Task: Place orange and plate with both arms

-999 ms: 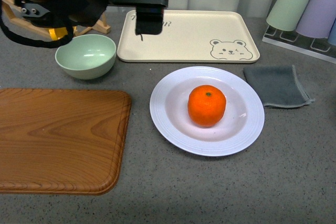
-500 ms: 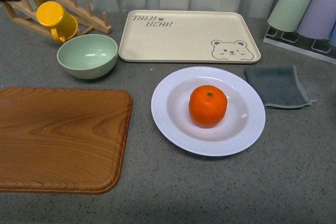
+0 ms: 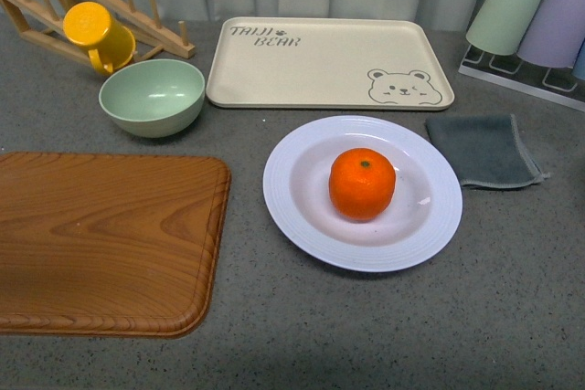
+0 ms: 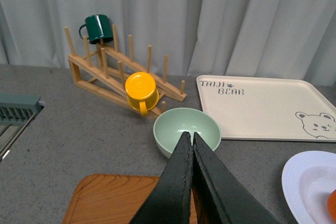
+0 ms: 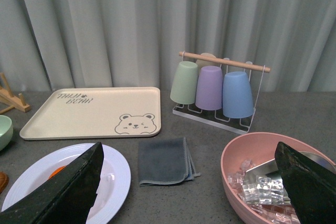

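Front view comparison: one second earlier the left arm reached across the far side of the counter (image 3: pixel 366 326), above the bear tray (image 3: pixel 320 61) and the mint bowl (image 3: pixel 152 96). Half a second ago only a corner of it showed at the far left. Now neither arm appears in this view.

Left wrist view: the left end effector (image 4: pixel 190 139) is closed, finger against finger, and grips nothing. It is raised over the wooden board (image 3: pixel 101 239), short of the mint bowl.

Right wrist view: the right end effector (image 5: pixel 188 148) stands wide open and empty, held above the counter on the near side of the grey cloth (image 3: pixel 483 150).

Position of the task items: the orange (image 3: pixel 362 184) rests in the well of the plate (image 3: pixel 302 216), roughly centred. The plate lies flat on the counter, in front of the bear tray, between the wooden board and the grey cloth, touching none of them.

Assessment: with the fruit seated on the plate and both arms clear and unloaded, the placement appears complete or at its final retreat step.

Orientation: the orange has no usable long axis. Its green stem dot faces upward, tilted slightly toward the far side. The plate is also round, with its open face up and its rim level.
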You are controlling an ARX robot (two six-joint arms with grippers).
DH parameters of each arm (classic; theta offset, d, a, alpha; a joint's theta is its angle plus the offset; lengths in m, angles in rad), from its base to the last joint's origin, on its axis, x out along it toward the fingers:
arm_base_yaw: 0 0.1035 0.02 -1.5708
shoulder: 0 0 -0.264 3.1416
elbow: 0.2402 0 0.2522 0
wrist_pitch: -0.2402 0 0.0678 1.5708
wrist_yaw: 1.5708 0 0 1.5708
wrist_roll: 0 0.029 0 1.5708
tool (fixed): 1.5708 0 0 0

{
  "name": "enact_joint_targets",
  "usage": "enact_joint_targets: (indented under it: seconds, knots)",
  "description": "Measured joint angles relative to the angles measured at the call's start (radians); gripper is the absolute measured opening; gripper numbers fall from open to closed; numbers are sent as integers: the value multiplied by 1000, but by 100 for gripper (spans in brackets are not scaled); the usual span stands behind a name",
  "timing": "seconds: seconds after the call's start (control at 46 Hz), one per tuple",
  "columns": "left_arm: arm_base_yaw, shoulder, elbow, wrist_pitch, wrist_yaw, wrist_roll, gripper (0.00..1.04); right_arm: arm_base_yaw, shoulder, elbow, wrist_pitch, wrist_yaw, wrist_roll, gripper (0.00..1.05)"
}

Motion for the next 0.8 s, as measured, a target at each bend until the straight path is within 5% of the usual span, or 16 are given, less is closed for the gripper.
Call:
enact_joint_targets:
  seconds: [0.326, 0.804]
  knots:
    - [89, -227, -60, -164, 110, 1, 4, 0, 0, 0, 0, 1, 0, 96]
    - [117, -599, -84, -488, 118, 1, 4, 0, 0, 0, 0, 0, 0, 96]
